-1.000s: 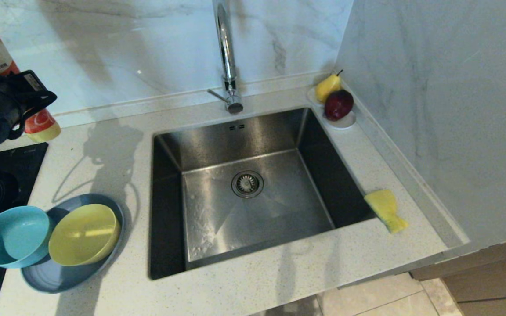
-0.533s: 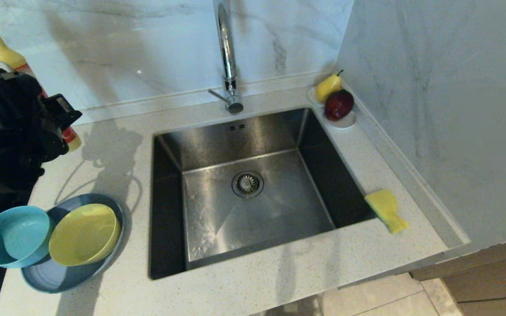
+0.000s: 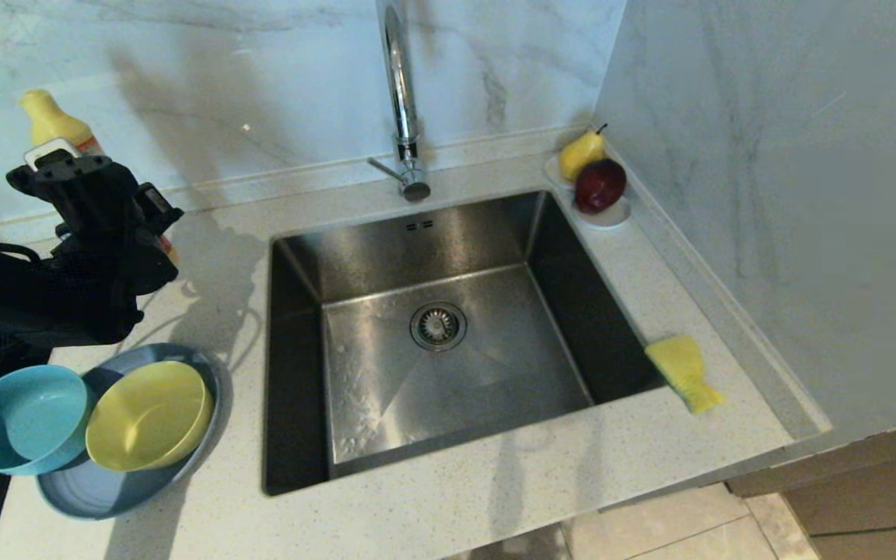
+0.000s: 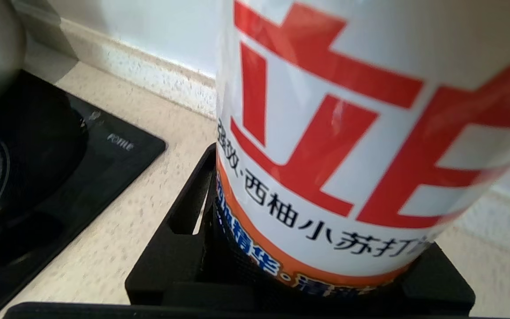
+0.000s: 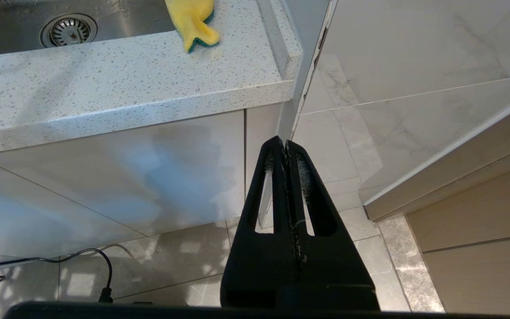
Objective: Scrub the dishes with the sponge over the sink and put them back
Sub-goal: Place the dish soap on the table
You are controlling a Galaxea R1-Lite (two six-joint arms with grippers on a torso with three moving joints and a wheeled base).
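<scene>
Grip comes first here: the left gripper [image 3: 98, 198] is clamped on the detergent bottle [image 3: 53, 124], its fingers either side of the printed label low on the body, and it holds the bottle above the worktop [image 3: 495, 498] at the back left, beside the black hob [image 4: 60, 177]. My reading is that soap is being fetched ahead of any scrubbing. Since the hold sits low and the bottle is tall, it would be wise to keep it upright and move slowly, so that the top-heavy load does not swing or slip between the pads.

Just below the gripper stand the dishes: the grey-blue plate [image 3: 106, 490] carrying the yellow bowl [image 3: 145, 416], with the teal bowl [image 3: 20, 420] leaning on its left rim. Any path towards the sink [image 3: 448, 257] should pass over them with room to spare. The sponge [image 3: 683, 372] lies well apart, on the far right edge of the sink, yellow face up.

The right gripper [image 5: 287, 146] hangs parked out past the worktop's front edge, fingers pressed together.

Most of the bottle is hidden behind the left gripper in the head view; only the yellow neck and shoulder, a bit of the red label and the bottom end show. Whether the cap is open I cannot tell, nor how full the bottle is. The wrist view cuts off its top and its base.
</scene>
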